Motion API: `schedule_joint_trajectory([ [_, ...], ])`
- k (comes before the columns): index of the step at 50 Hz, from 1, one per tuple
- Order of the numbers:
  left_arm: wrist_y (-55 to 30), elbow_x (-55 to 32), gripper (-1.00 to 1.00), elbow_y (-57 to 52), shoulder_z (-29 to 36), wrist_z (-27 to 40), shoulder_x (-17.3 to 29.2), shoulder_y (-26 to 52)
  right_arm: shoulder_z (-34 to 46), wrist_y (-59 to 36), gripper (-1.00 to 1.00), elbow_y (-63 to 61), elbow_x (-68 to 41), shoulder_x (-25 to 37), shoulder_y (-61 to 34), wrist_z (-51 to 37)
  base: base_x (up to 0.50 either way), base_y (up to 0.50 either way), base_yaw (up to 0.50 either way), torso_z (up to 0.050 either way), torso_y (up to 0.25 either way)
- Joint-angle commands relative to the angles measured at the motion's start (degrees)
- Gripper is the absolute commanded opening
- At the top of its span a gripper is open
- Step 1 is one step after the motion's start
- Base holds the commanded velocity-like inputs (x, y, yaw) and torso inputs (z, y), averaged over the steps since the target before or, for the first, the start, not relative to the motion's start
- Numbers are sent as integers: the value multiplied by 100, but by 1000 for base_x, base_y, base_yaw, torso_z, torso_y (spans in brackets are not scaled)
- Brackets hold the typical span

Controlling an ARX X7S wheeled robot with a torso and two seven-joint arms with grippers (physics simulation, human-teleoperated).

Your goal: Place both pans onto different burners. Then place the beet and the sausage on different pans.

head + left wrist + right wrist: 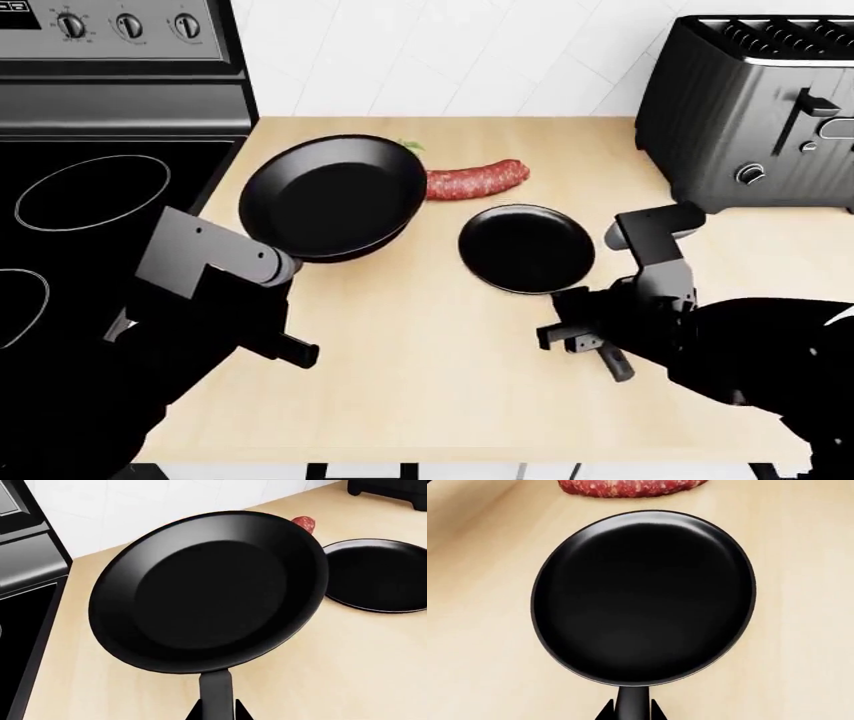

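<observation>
While each gripper clamps 1 handle, 2 pans (331, 195) (526, 247), 1 sausage (475, 179) and seemingly 1 leaf-tipped beet (412, 147) occupy the counter (441, 360).

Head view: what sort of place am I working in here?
A simulated home kitchen, by the look of it: a black glass cooktop with control knobs, a wooden counter, a black toaster, and white tiled wall behind.

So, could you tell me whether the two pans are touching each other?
Apart. In the head view, bare countertop shows between the larger pan and the smaller pan; the left wrist view hides the gap behind the larger pan's rim.
</observation>
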State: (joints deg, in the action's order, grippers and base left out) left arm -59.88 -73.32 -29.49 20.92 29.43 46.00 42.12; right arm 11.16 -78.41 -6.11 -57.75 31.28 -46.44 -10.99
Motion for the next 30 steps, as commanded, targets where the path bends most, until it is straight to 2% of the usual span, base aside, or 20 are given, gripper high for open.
schedule_joint_trajectory([
  [1, 41, 304, -100, -23, -152, 46, -27, 191, -199, -191, -100, -333, -353, 91, -112, -162, 0, 0, 0, 0, 0],
  [13, 69, 388, -100, 37, -115, -16, -19, 261, -547, -565, -100, -633, -763, 257, -317, -597, 0, 0, 0, 2, 4],
  [30, 78, 411, -100, 95, -87, -73, -38, 410, -1220, -1013, -100, -963, -2032, 590, -473, -1625, 0, 0, 0, 1, 4],
])
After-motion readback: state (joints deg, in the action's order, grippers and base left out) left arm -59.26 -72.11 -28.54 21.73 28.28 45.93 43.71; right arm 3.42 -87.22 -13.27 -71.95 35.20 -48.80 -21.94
